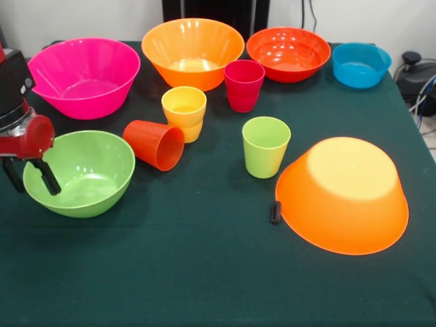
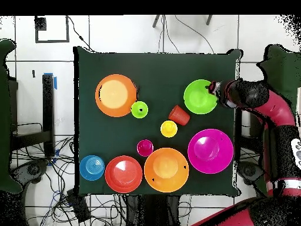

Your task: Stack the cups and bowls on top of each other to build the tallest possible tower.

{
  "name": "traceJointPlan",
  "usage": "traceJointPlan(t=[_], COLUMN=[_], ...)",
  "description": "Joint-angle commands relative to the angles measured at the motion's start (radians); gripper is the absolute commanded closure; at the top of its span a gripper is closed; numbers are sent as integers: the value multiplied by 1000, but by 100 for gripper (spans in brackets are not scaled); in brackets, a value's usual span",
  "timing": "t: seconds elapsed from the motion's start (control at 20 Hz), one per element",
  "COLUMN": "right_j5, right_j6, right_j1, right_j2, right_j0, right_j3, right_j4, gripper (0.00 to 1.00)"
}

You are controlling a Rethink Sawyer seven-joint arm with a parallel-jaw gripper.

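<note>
My tabletop (image 1: 204,272) wears dark green cloth. At the far edge stand a pink bowl (image 1: 85,76), an orange bowl (image 1: 193,52), a red-orange bowl (image 1: 288,53) and a blue bowl (image 1: 361,65). Nearer: green bowl (image 1: 80,173), overturned orange bowl (image 1: 343,195), four cups, the orange-red cup (image 1: 154,144) tipped over.

Hand (image 1: 30,176) low, fingers (image 1: 48,177) apart, pointing down.

Four bowls (image 1: 193,51) in far row. Upturned bowl (image 1: 343,195) near right, fifth upright bowl (image 1: 80,172) near left. Cups (image 1: 265,146) between; one (image 1: 154,144) on its side.
</note>
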Motion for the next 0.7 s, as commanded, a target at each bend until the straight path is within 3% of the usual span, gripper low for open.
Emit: traceJointPlan(t=[0.05, 0.7], right_j5=[31, 16], right_j6=[-335, -343], right_j1=[30, 27], right_j2=[31, 31], right_j0=[11, -2], right_j3=[-29, -6], right_j4=[-65, -75], gripper=[0, 0])
